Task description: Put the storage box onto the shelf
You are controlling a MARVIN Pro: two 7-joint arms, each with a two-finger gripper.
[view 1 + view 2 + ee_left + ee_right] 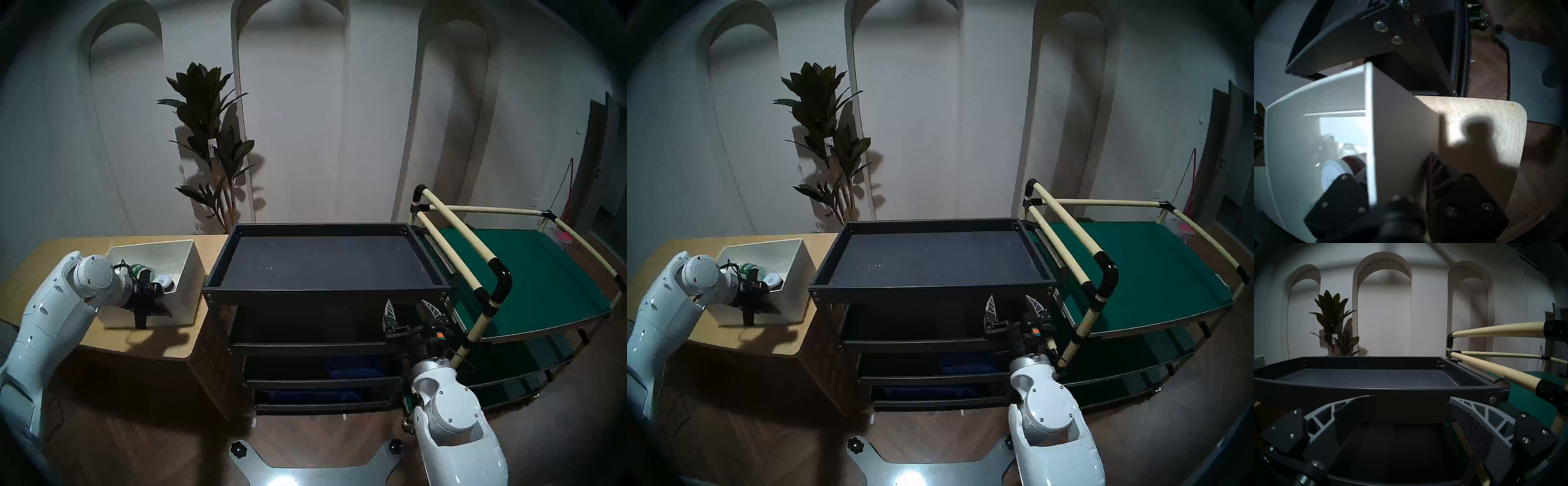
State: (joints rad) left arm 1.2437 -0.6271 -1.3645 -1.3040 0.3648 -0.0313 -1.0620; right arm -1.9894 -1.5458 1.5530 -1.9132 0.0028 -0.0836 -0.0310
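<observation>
The white lidless storage box (190, 271) (796, 271) stands on the tan wooden table (40, 258), just left of the black shelf (325, 292) (932, 288). My left gripper (149, 298) (757, 298) straddles the box's near wall. In the left wrist view (1392, 166) one finger is inside and one outside, closed on the wall (1403, 127). Bottles and a white cap (1333, 171) lie inside the box. My right gripper (410, 309) (1010, 300) (1412, 397) is open and empty, in front of the shelf's front right corner, just below the top tray rim (1373, 392).
A green-surfaced cart (529, 271) with cream pipes (1491, 373) stands against the shelf's right side. A potted plant (210, 135) is behind the table. Blue bins (353, 368) sit on the shelf's lower tiers. The shelf's corner (1356, 34) is close beyond the box.
</observation>
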